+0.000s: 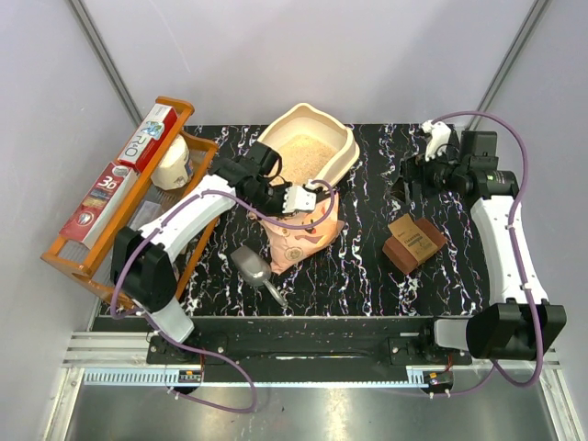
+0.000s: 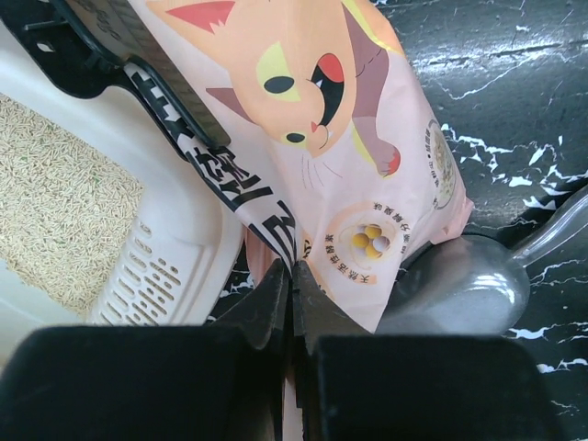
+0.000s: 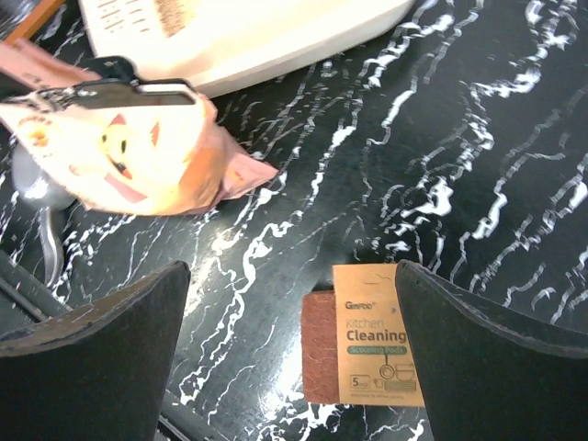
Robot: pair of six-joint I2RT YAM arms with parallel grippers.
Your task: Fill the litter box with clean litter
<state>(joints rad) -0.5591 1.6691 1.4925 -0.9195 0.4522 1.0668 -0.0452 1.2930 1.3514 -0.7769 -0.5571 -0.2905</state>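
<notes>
The cream litter box (image 1: 346, 147) stands at the back middle of the table, with pale clean litter (image 1: 303, 158) covering its floor. In the left wrist view its slotted wall (image 2: 170, 266) and the granules (image 2: 55, 211) lie at left. My left gripper (image 1: 315, 195) is shut on the edge of the pink cat-printed bag (image 1: 303, 231), which hangs just in front of the box; the jaws (image 2: 292, 276) pinch the bag's film (image 2: 367, 138). My right gripper (image 1: 411, 181) is open and empty over the right side, its fingers (image 3: 101, 340) wide apart.
A grey scoop (image 1: 254, 266) lies in front of the bag, also seen beside it (image 2: 459, 285). A brown pack of scouring pads (image 1: 415, 241) sits below the right gripper (image 3: 367, 335). The orange wooden rack (image 1: 83, 248) with boxes stands at left.
</notes>
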